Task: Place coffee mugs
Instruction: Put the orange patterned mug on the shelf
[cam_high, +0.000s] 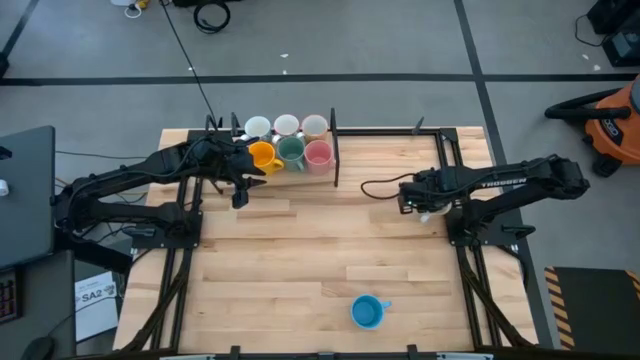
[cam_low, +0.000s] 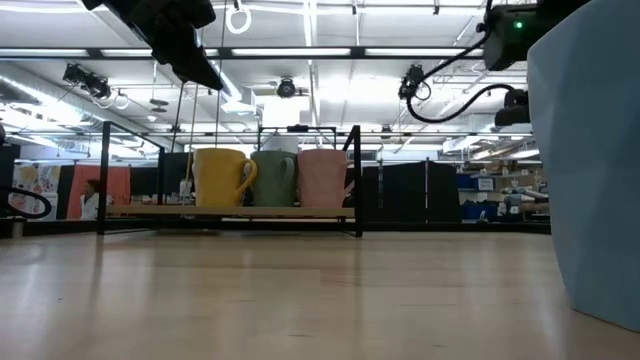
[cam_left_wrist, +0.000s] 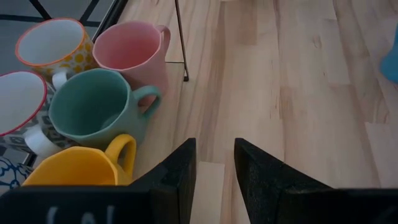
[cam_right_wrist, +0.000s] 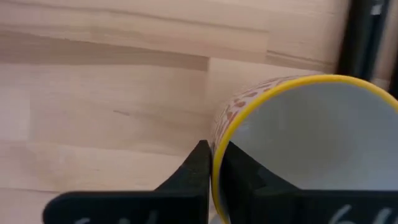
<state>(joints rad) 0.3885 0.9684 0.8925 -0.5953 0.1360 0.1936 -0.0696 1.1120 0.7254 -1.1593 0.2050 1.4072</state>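
In the high view's upper left, the left gripper (cam_high: 240, 196) hangs with jaws partly parted on nothing, just beside the orange mug (cam_high: 263, 156), green mug (cam_high: 291, 151) and pink mug (cam_high: 318, 154). Right of centre, the right gripper (cam_right_wrist: 214, 163) pinches the yellow-rimmed mug (cam_right_wrist: 311, 134) wall, seemingly tight. A blue mug (cam_high: 367, 312) sits bottom centre on the desk (cam_high: 300, 250).

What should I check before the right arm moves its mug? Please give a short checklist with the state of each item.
1. Right gripper closed on the rim of the yellow-rimmed mug: ok.
2. Mug lifted free of the table: cannot tell.
3. Rack already holds the orange mug, green mug, pink mug and three pale mugs behind: ok.
4. Free slot for this mug: cannot tell.
5. Left gripper open, empty, beside the rack: not ok, it may block the way.
6. Blue mug waits at the near edge: ok.
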